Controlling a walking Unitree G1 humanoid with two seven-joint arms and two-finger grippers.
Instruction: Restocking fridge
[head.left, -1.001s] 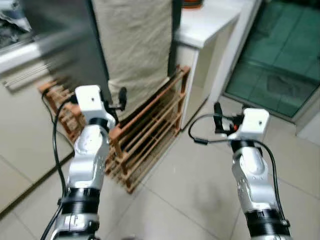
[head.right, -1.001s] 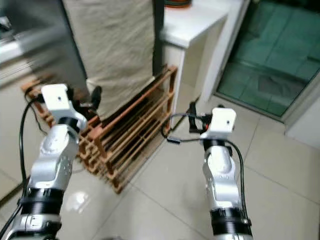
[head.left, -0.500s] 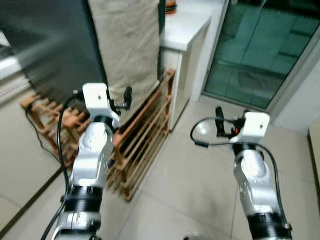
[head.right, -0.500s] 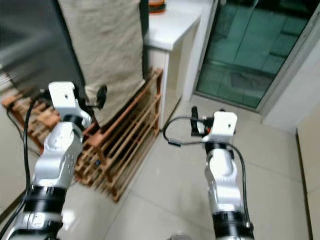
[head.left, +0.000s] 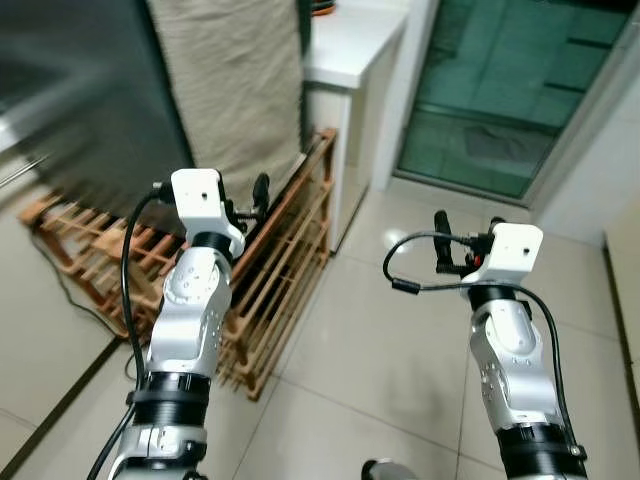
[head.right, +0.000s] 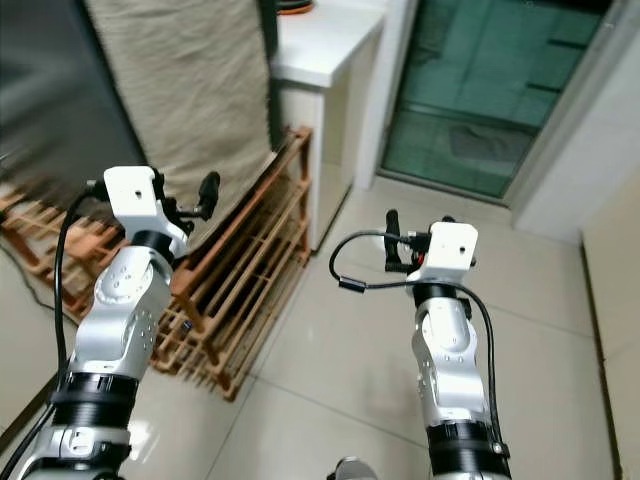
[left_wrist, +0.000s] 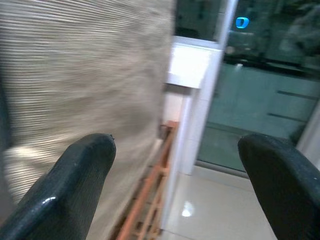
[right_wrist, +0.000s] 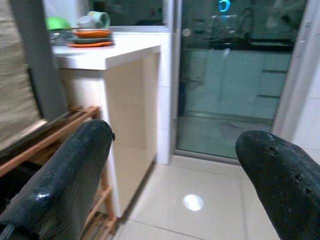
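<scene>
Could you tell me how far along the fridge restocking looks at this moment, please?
Nothing looks done yet. The left gripper and right gripper are both open and carry nothing. The arms are raised over the tiled floor, beside a wooden rack and a white counter that bears orange dishes. No groceries show. Picking up items and loading them seemingly all remains.

Fridge (head.left: 70, 90): tall dark body, blurred, upright at the robot's left front. A beige cloth (head.left: 230, 80) hangs just beside it.
</scene>
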